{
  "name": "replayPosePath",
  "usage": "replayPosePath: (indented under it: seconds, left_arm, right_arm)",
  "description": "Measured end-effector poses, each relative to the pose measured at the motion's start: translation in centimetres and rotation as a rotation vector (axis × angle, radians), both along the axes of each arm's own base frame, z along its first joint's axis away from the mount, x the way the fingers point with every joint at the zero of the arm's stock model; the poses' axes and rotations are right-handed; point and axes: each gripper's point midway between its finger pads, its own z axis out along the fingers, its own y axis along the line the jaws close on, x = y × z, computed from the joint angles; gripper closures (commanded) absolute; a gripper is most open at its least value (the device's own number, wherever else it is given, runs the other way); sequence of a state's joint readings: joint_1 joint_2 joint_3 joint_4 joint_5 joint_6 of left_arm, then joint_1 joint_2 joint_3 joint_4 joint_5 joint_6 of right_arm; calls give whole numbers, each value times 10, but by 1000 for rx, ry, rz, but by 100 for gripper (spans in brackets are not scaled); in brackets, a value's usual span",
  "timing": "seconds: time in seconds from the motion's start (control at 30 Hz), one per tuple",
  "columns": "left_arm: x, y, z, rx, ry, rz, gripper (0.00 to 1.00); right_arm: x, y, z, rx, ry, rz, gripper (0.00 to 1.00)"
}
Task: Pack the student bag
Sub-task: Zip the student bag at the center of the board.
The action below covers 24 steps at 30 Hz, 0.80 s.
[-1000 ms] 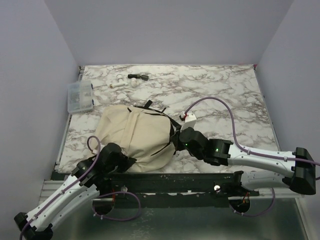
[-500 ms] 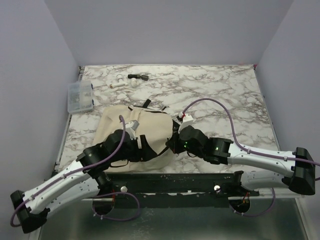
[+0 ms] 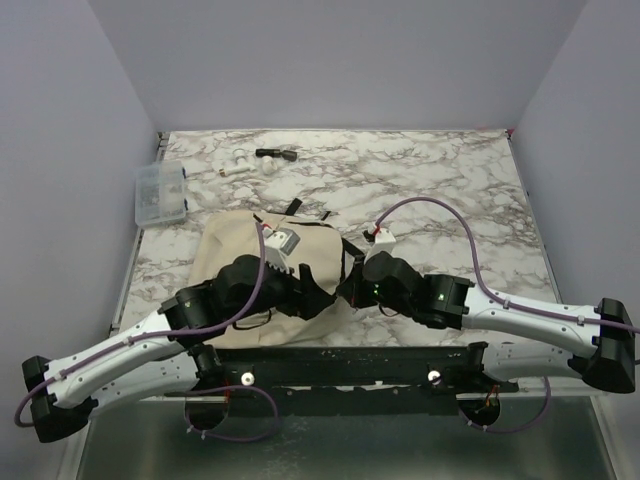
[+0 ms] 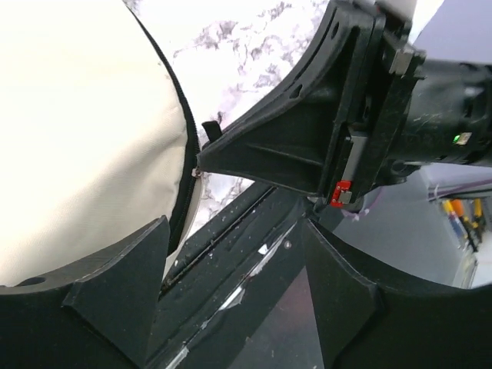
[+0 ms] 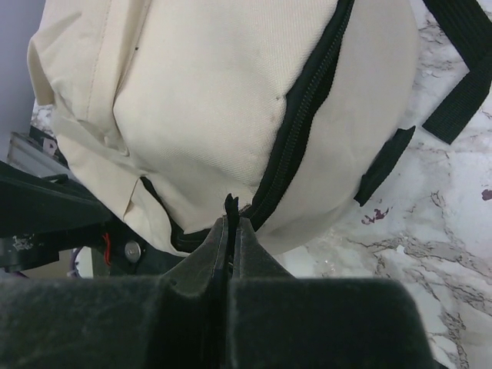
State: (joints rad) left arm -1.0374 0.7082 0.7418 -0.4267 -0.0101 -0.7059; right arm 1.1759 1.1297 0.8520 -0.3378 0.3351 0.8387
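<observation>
The student bag (image 3: 240, 255) lies near the table's front edge, a beige canvas backpack with a black zipper (image 5: 301, 127) and black straps (image 5: 461, 61). My right gripper (image 5: 231, 224) is shut on the black zipper pull (image 5: 231, 204) at the bag's near right corner (image 3: 348, 290). My left gripper (image 3: 318, 297) hangs over the bag's near right part, just left of the right one. It is open (image 4: 234, 231) with nothing between its fingers. In the left wrist view the bag (image 4: 77, 131) fills the left side and the right gripper's tip (image 4: 207, 159) touches its edge.
A small clear plastic box (image 3: 161, 193) stands at the table's left edge. A black item (image 3: 277, 154) and small white pieces (image 3: 237, 165) lie at the back. The black front rail (image 3: 350, 358) runs just below both grippers. Purple walls enclose three sides.
My left arm has swung from the bag's near left corner across the bag toward the right gripper, and its jaws have opened. The right gripper has stayed shut on the zipper pull.
</observation>
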Motion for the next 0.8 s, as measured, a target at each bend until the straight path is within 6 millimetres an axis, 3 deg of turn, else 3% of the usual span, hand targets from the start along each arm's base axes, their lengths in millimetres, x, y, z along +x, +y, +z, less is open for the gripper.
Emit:
replayPosePath:
  seconds: [0.13,0.23,0.37,0.63,0.7,0.8]
  left_arm:
    - [-2,-15,-13,63,-41,-47,42]
    - [-3,-23,-23,117,-90,-70,55]
    - [2,-30,-35,180,-142,-70,56]
    - [3,-30,-81,302,-105,-60,64]
    - [2,-29,-86,307,-97,-43,80]
    - [5,-25,-93,313,-86,-5,97]
  right_arm:
    - [0,-2,-1,3,13,-19,100]
    - [0,-2,0,11,17,-29,100]
    - [0,-4,-1,12,27,-42,100]
    - [8,-11,-3,4,54,-91,100]
    - [11,-14,-4,1,58,-100,100]
    - [16,-16,-4,-3,65,-110,100]
